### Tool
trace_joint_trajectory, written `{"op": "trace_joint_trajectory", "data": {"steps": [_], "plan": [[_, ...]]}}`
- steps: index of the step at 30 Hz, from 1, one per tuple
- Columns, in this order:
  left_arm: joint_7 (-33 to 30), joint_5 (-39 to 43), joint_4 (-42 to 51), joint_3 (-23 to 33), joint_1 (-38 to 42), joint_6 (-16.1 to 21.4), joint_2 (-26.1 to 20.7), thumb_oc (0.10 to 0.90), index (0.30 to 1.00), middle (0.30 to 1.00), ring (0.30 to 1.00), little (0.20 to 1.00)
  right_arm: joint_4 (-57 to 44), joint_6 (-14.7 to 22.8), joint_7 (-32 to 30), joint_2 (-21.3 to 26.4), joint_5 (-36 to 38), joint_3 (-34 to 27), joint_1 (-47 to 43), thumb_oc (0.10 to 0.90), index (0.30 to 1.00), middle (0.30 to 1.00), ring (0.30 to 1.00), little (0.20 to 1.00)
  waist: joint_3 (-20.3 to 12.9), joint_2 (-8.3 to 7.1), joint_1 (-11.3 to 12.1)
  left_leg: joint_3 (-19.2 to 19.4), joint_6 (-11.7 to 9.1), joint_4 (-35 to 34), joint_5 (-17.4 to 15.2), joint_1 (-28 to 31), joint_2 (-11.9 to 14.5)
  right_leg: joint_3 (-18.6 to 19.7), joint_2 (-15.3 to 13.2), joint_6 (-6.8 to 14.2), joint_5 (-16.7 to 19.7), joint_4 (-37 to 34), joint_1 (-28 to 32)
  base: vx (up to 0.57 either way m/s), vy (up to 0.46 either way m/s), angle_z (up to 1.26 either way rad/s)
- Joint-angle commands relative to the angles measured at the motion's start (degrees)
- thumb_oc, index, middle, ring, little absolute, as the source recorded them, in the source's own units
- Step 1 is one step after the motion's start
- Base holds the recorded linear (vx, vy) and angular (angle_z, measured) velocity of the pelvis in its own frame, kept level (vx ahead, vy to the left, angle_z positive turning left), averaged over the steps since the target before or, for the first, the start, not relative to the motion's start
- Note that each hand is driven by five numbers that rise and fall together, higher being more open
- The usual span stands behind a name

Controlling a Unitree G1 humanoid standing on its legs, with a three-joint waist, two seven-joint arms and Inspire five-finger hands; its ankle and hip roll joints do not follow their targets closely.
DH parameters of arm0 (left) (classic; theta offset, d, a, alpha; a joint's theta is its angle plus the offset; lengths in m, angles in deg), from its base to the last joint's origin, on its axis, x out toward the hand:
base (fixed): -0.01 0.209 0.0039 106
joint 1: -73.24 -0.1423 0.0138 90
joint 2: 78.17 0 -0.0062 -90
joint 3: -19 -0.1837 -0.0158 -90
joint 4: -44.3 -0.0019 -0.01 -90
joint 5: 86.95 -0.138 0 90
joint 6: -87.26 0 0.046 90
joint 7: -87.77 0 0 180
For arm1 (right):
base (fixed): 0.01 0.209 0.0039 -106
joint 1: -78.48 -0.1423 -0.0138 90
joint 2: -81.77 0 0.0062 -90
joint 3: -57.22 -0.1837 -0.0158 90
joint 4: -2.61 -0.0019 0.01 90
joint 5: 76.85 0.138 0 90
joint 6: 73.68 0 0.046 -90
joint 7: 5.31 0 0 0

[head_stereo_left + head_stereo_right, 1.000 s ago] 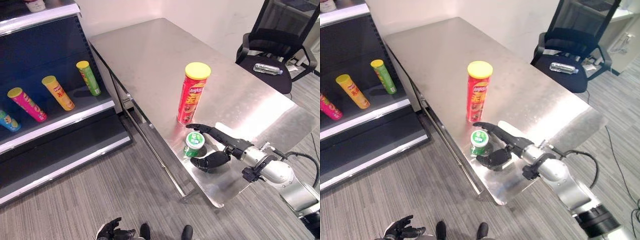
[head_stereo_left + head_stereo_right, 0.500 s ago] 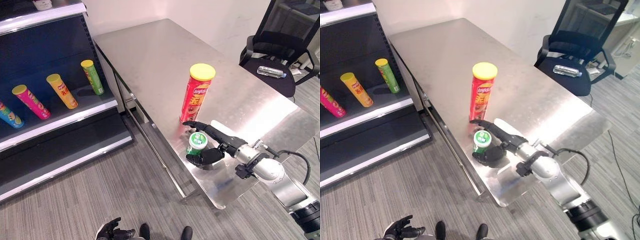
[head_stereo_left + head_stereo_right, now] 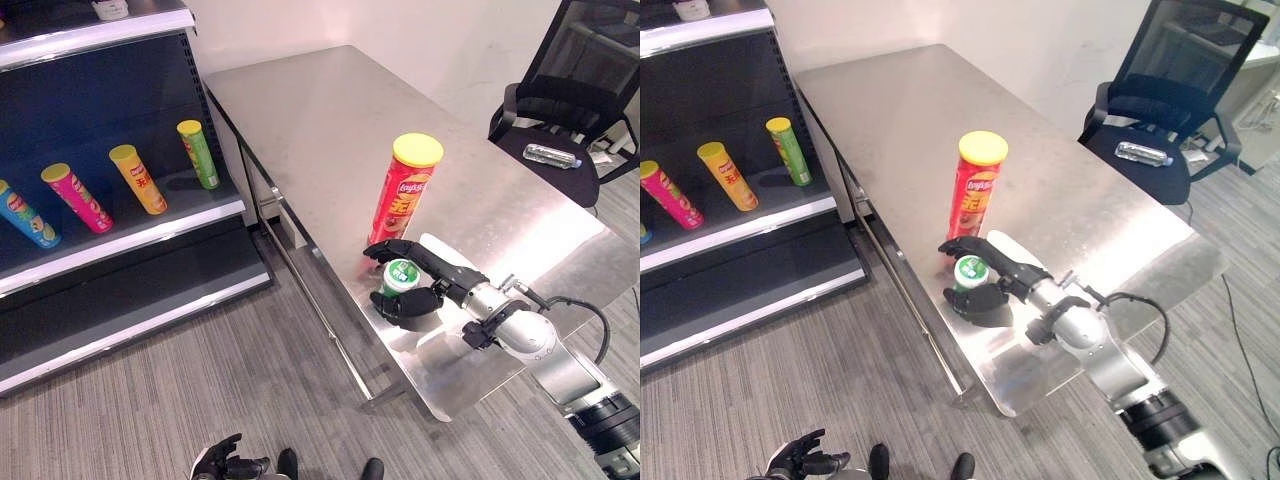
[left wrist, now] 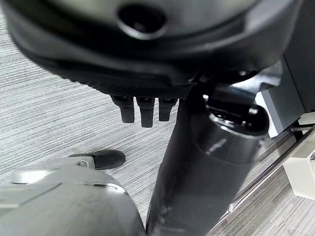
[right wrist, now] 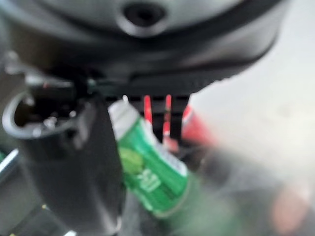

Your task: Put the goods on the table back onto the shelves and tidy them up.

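Observation:
A small green can [image 3: 400, 277] with a white lid stands near the front left edge of the steel table [image 3: 320, 110]. My right hand [image 3: 445, 287] reaches in from the right; its fingers curl over the can's far side and its thumb presses the near side, so it is still closing on the can. The right wrist view shows the green can [image 5: 147, 167] between thumb and fingers. Just behind it a tall red chip can [image 3: 405, 195] with a yellow lid stands upright. My left hand [image 3: 222, 460] hangs low over the floor, fingers relaxed.
A dark shelf unit [image 3: 130, 235] stands at the left, with green [image 3: 198, 155], orange [image 3: 138, 180], pink [image 3: 75, 198] and blue [image 3: 25, 215] chip cans leaning on one shelf. A black office chair [image 3: 560, 110] with a water bottle [image 3: 552, 155] stands behind the table's right end.
My right hand slid left to the small green can and its fingers and thumb started to close round it. The camera shifted a little; the red can stayed put.

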Motion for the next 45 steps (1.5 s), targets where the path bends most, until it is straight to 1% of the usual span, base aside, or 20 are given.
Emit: {"op": "trace_joint_trajectory", "data": {"steps": [1,10,11,14,15,18,20,25,27,28,30,31,33,36,39,40,42,43,44,45], "plan": [[-0.78,-0.17,-0.29,-3.71,0.22,1.08,-2.46,0.8,0.9,0.9,0.9,0.9,-1.22,2.22,-2.35,-0.44,-1.88,-1.0,-5.41,0.4,0.3,0.3,0.3,0.3,-2.07,0.81,2.08,-0.68,-3.19,0.18,-1.38,-0.67,2.36,-2.25,-4.75,6.46,-1.19,0.46,2.92,0.0,0.0,0.0],[-0.6,-0.28,0.44,-3.34,-0.09,1.19,-2.74,0.8,0.9,0.9,0.9,0.9,-3.56,3.09,-3.02,0.28,-0.89,-4.08,-3.91,0.4,0.3,0.3,0.3,0.3,-2.34,0.64,2.0,-0.7,-3.13,0.18,-1.44,-0.55,2.33,-2.14,-4.74,6.45,-1.18,0.46,3.01,0.0,0.002,0.06],[-0.51,-0.28,1.24,-3.13,-0.15,1.29,-2.89,0.8,0.9,0.9,0.9,0.9,-6.21,3.87,-2.78,0.77,1.02,-5.74,-3.73,0.4,0.3,0.3,0.3,0.3,-2.5,0.56,1.77,-0.68,-3.16,0.18,-1.45,-0.45,2.39,-2.17,-4.73,6.43,-1.2,0.46,3.04,0.0,0.0,0.0],[-0.4,-0.19,1.43,-3.17,-0.12,1.29,-2.95,0.8,0.9,0.9,0.9,0.9,-7.83,4.23,-2.36,0.47,3.05,-6.57,-3.46,0.4,0.3,0.3,0.3,0.3,-2.63,0.46,1.84,-0.61,-3.15,0.18,-1.48,-0.4,2.44,-2.13,-4.72,6.38,-1.25,0.46,3.05,0.0,0.0,0.0],[-0.41,-0.26,1.15,-2.93,0.05,1.39,-3.01,0.8,0.9,0.9,0.9,0.9,-11.74,5.18,-1.88,0.46,5.93,-7.44,-4.58,0.4,0.3,0.3,0.3,0.3,-2.81,0.41,1.92,-0.55,-3.24,0.18,-1.58,-0.02,2.6,-2.07,-4.61,6.28,-1.41,0.46,3.33,0.0,0.0,0.0],[-0.51,-0.39,0.28,-2.74,0.54,1.46,-2.98,0.8,0.9,0.9,0.9,0.9,-13.67,5.98,-2.05,-0.2,7.82,-7.69,-5.8,0.4,0.3,0.3,0.3,0.3,-3.26,0.26,2.0,-0.74,-3.28,0.18,-1.36,-0.26,2.57,-2.14,-4.59,6.19,-1.46,0.46,3.22,0.0,0.0,0.0],[-1.02,-0.66,-1.14,-2.31,1.12,1.54,-2.96,0.8,0.9,0.9,0.9,0.9,-16.35,6.78,-2.56,-1.66,9.7,-7.26,-9.11,0.4,0.3,0.3,0.3,0.3,-3.86,0.11,2.58,-0.93,-3.53,0.18,-1.26,-0.23,2.72,-2.46,-4.46,6.03,-1.67,0.46,3.43,0.0,-0.036,0.03],[-1.45,-0.36,-3.16,-1.95,1.53,1.6,-2.86,0.8,0.9,0.9,0.9,0.9,-17.8,7.35,-3.11,-5.13,12.49,-4.55,-15.87,0.4,0.3,0.3,0.3,0.3,-4.55,-0.23,4.17,-1.73,-4.05,0.18,-0.89,-0.28,2.95,-3.48,-4.17,5.61,-2.08,0.46,4.0,0.0,-0.045,0.06],[-1.47,-0.37,-3.5,-1.86,1.59,1.61,-2.87,0.8,0.9,0.9,0.9,0.9,-17.84,7.35,-3.39,-5.11,11.94,-3.74,-17.47,0.4,0.3,0.3,0.3,0.3,-4.6,-0.23,4.38,-2.06,-4.18,0.18,-0.76,-0.3,2.99,-3.7,-4.04,5.48,-2.22,0.46,4.16,0.0,-0.043,0.12],[-1.71,-0.36,-3.87,-1.83,1.61,1.64,-3.01,0.8,0.9,0.9,0.9,0.9,-17.58,7.13,-3.77,-5.25,11.62,-2.4,-20.17,0.4,0.3,0.3,0.3,0.3,-4.79,-0.32,5.29,-2.5,-4.48,0.18,-0.43,-0.41,3.1,-4.11,-3.86,5.29,-2.46,0.46,4.39,-0.02,-0.058,0.18],[-1.76,-0.32,-3.96,-1.82,1.63,1.64,-2.95,0.8,0.9,0.9,0.9,0.9,-17.27,7.21,-3.8,-5.55,12.05,-1.79,-21.07,0.4,0.3,0.3,0.3,0.3,-4.8,-0.29,5.47,-2.81,-4.6,0.18,-0.3,-0.47,3.17,-4.35,-3.76,5.15,-2.6,0.46,4.55,-0.02,-0.06,0.17],[-2.01,-0.12,-4.31,-1.74,1.34,1.53,-2.88,0.8,0.9,0.9,0.9,0.9,-16.51,7.12,-4.43,-6.19,12.13,-0.64,-23.08,0.4,0.3,0.3,0.3,0.3,-4.92,-0.35,6.37,-3.35,-4.82,0.18,-0.02,-0.67,3.29,-4.83,-3.59,4.93,-2.87,0.46,4.83,-0.03,-0.067,0.21],[-2.28,0.08,-4.59,-1.64,0.99,1.67,-2.83,0.8,0.9,0.9,0.9,0.9,-14.99,6.94,-5.08,-6.85,11.68,1.15,-25.53,0.4,0.3,0.3,0.3,0.3,-4.93,-0.16,7.21,-3.72,-4.98,0.18,0.33,-0.93,3.43,-5.13,-3.38,4.77,-3.05,0.46,4.74,-0.03,-0.073,0.18],[-2.7,0.61,-4.12,-1.4,0.5,1.93,-2.9,0.8,0.9,0.9,0.9,0.9,-12.25,6.86,-6.41,-7.15,10.76,3.15,-29.11,0.4,0.3,0.3,0.3,0.3,-4.88,0.04,8.75,-4.22,-5.46,0.18,1.05,-1.39,3.82,-5.55,-2.98,4.44,-3.33,0.46,4.58,-0.02,-0.061,0.12],[-2.71,0.61,-4.11,-1.36,0.51,1.92,-2.87,0.8,0.9,0.9,0.9,0.9,-12.15,6.91,-6.45,-7.16,10.76,3.25,-29.24,0.4,0.3,0.3,0.3,0.3,-4.87,0.07,8.67,-4.29,-5.48,0.18,1.06,-1.42,3.83,-5.6,-2.96,4.42,-3.34,0.46,4.58,-0.01,-0.035,0.13],[-3.41,1.43,-2.95,-1.47,0.85,2.28,-3.72,0.8,0.9,0.9,0.9,0.9,-9.73,7.21,-8.98,-5.65,8.5,3.78,-32.55,0.4,0.3,0.3,0.3,0.3,-4.1,0.19,10.07,-5.64,-6.49,0.18,2.1,-2.32,4.39,-7.3,-2.45,3.97,-3.89,0.46,4.94,-0.03,-0.08,0.14],[-3.41,1.43,-2.96,-1.44,0.86,2.28,-3.69,0.8,0.9,0.9,0.9,0.9,-9.69,7.23,-8.99,-5.66,8.51,3.83,-32.62,0.4,0.3,0.3,0.3,0.3,-4.14,0.19,9.91,-5.77,-6.48,0.18,2.14,-2.42,4.37,-7.44,-2.46,3.98,-3.89,0.46,4.91,-0.02,-0.053,0.3],[-3.66,1.85,-2.49,-1.48,0.84,2.49,-3.86,0.8,0.9,0.9,0.9,0.9,-9.04,7.43,-9.73,-5.54,7.87,3.81,-33.58,0.4,0.3,0.3,0.3,0.3,-3.68,0.29,10.53,-5.97,-6.84,0.62,2.32,-2.54,4.68,-7.91,-2.33,3.77,-4.23,0.46,5.29,-0.1,-0.042,0.61],[-3.96,2.64,-1.85,-2.08,1.93,2.61,-4.12,0.8,0.9,0.9,0.9,0.9,-7.59,7.68,-11.96,-3.38,5.19,3.63,-35.84,0.4,0.3,0.3,0.3,0.3,-2.05,0.32,11.2,-4.41,-7.74,5.15,2.86,-6.34,5.4,-10.65,-2.8,3.43,-4.47,0.46,5.56,-0.12,0.007,0.88],[-3.99,2.51,-2.33,-2.49,2.25,2.09,-3.16,0.8,0.9,0.9,0.9,0.9,-6.41,7.03,-14.6,-1.69,1.07,2.73,-36.05,0.4,0.3,0.3,0.3,0.3,-2.24,0.58,10.96,5.43,-7.67,3.33,6.31,-8.51,8.86,-14.55,-3.08,4.53,-5.41,0.46,6.49,-0.13,0.06,1.04]]}}
